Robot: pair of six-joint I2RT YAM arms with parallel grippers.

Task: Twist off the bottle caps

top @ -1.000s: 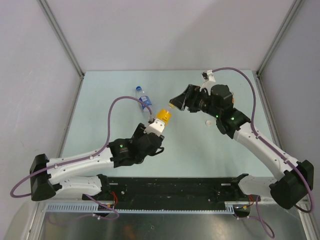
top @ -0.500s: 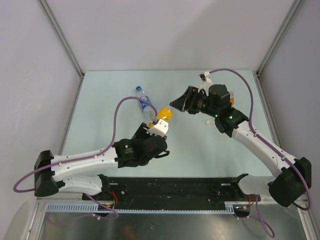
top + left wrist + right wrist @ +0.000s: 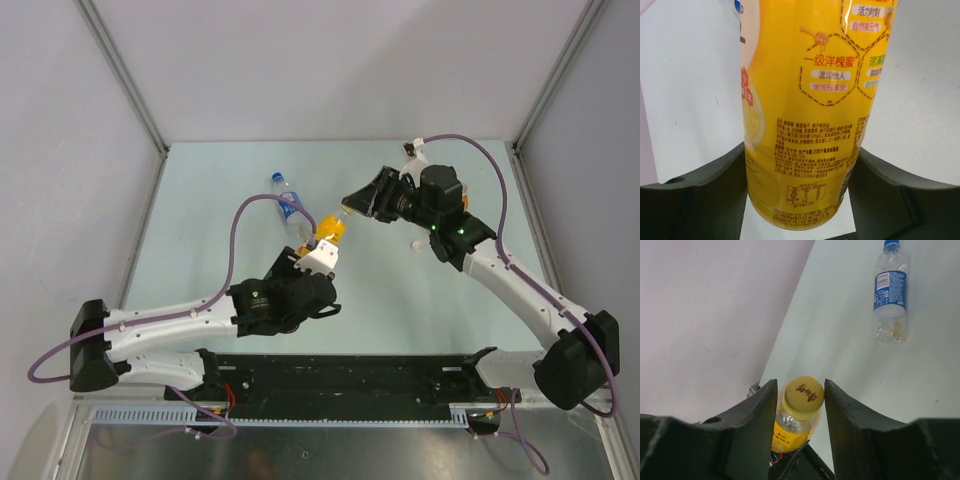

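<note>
Yellow cap (image 3: pixel 803 394) sits between right claw (image 3: pixel 801 385) jaws.

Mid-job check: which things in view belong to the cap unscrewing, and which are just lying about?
Job in hand:
- yellow plastic bottle, held by the left gripper
- its round yellow screw cap, between the right gripper jaws
- clear plastic bottle with blue label, lying on the table, blue cap on

Lying about:
- small pale round cap, loose on the table
</note>
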